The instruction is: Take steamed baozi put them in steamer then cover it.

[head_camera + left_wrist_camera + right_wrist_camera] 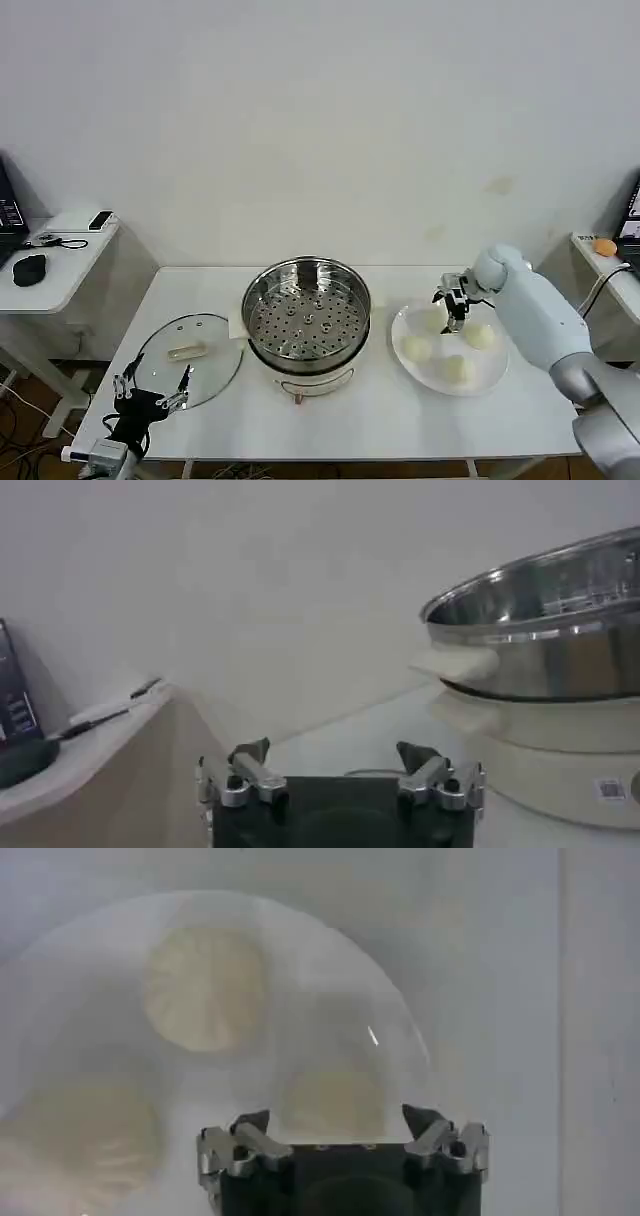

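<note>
Overhead, the open, empty right hand point(455, 306) hovers above four baozi point(416, 348) on the plate point(495, 383); the steamer point(306, 312) is empty.

Steamer point(306, 320) stands open at centre frame; cover point(186, 358) lies flat lower left; seemingly four pale baozi point(416, 348) sit together at right.

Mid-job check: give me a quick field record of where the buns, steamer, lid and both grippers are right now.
buns: four on the white plate, right of the steamer; one nearest the steamer
steamer: table centre, uncovered, tray bare
lid: flat on the table, left of the steamer
right gripper: open, over the plate's far side above a bun
left gripper: open, at the table's near left edge by the lid, holding nothing
</note>
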